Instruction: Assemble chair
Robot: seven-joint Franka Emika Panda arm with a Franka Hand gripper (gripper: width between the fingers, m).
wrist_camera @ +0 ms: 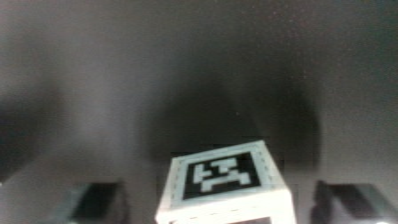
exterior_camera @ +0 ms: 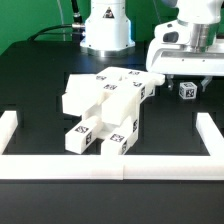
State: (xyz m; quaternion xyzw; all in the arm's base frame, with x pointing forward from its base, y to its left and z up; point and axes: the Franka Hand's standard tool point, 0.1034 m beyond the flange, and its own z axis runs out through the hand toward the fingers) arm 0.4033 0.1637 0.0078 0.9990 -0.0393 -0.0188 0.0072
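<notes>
**Tool.** The gripper point(exterior_camera: 186, 72) hangs on the exterior view's right, above the black table point(exterior_camera: 40, 85) and directly over 1 small tagged block point(exterior_camera: 187, 89). In the wrist view, which is blurred, the small tagged block point(wrist_camera: 222, 180) lies between the 2 fingers point(wrist_camera: 96, 203) with its tag facing the camera. A dark gap shows on each side of it. The fingers are spread, stand apart from the block and grip nothing.

**Chair.** It is not a standing unit. The chair pieces point(exterior_camera: 103, 108), slabs and leg-like bars, lie packed together near the table's centre and touch one another. Several square tags show on their tops and on their right-hand sides. The small tagged block rests on the table by itself, near the cluster's far end and toward the exterior view's right.

**Surroundings.** The border rail point(exterior_camera: 110, 163) runs along the near edge of the table and turns up both sides. The arm's white base point(exterior_camera: 106, 30) stands behind the cluster.
</notes>
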